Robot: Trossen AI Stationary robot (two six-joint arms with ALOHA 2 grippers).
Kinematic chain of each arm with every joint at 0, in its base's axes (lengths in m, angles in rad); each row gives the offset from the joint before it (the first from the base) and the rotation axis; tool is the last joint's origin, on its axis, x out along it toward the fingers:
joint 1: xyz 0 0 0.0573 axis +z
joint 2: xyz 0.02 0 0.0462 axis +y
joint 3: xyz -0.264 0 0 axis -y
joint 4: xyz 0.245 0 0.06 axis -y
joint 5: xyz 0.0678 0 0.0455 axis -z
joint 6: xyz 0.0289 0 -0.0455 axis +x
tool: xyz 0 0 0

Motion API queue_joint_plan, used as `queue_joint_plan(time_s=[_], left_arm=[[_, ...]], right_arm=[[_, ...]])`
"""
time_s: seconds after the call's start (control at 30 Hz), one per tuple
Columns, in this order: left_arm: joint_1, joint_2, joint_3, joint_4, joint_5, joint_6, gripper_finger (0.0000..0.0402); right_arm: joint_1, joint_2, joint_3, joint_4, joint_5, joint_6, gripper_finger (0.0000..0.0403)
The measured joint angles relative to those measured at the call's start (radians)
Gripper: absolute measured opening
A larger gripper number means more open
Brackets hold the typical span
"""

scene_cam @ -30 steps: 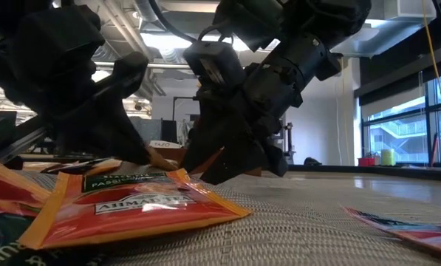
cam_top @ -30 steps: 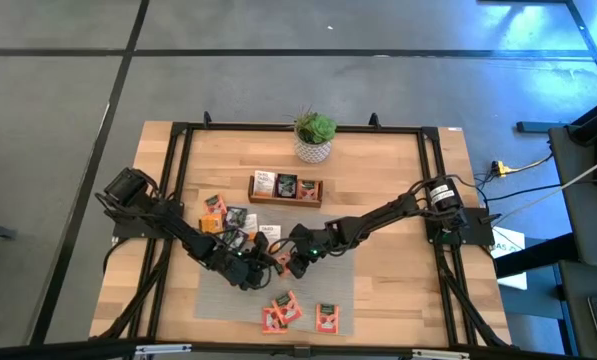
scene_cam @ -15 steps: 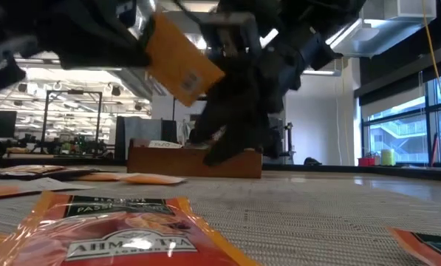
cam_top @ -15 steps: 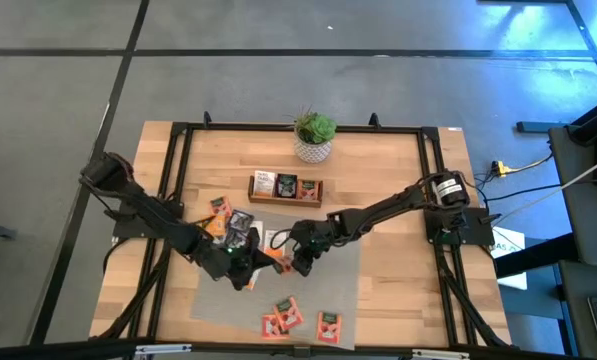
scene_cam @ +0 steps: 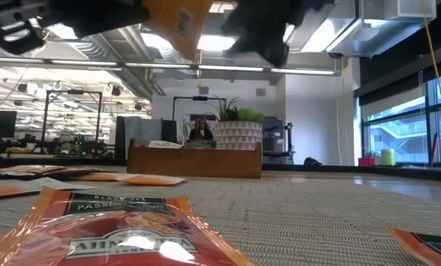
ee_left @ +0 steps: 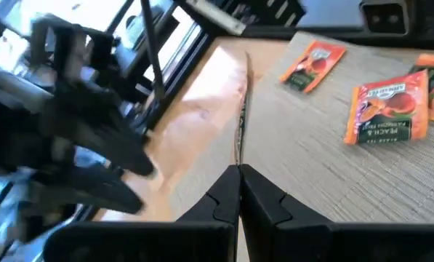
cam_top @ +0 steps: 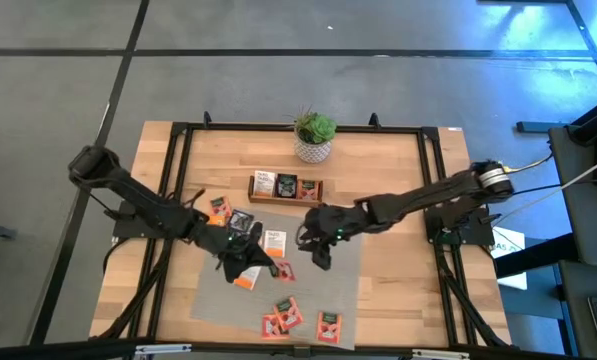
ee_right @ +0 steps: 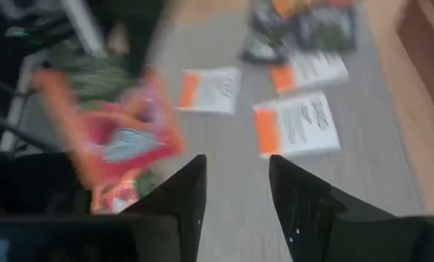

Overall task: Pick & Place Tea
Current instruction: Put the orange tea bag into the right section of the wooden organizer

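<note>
High view first: both arms reach over the grey mat in the middle of the wooden table. The left gripper is pinched shut on an orange tea packet, held above the mat. The right gripper hangs just beside it with its fingers apart and nothing between them. More packets lie scattered on the mat, and three sit in the wooden tray near the potted plant.

Low view: the lifted packet hangs high, clear of the mat, with another orange packet lying close to the camera.

Left wrist view: the closed fingers grip the packet edge-on.

Right wrist view: the fingers stand apart over white-and-orange packets.
</note>
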Motion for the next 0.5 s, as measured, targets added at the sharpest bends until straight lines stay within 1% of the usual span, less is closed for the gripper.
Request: queue_joint_plan(time_s=[0.1, 0.2, 0.3, 0.4, 0.5], left_arm=[[0.073, 0.000, 0.000, 0.000, 0.120, 0.022, 0.0002], [0.130, 0.000, 0.000, 0.004, 0.223, 0.070, 0.0003], [0.163, 0.000, 0.000, 0.006, 0.309, 0.141, 0.0002], [0.168, 0.000, 0.000, 0.006, 0.363, 0.196, 0.0003], [0.157, 0.000, 0.000, 0.006, 0.380, 0.209, 0.0004]], right_arm=[[0.027, -0.029, 0.000, 0.027, 0.001, -0.081, 0.0151], [0.041, -0.036, 0.000, 0.057, 0.002, -0.105, 0.0151], [0.041, -0.032, 0.000, 0.072, 0.003, -0.108, 0.0152], [0.022, -0.017, 0.000, 0.101, 0.003, -0.115, 0.0160], [-0.008, 0.002, 0.000, 0.146, 0.002, -0.114, 0.0185]])
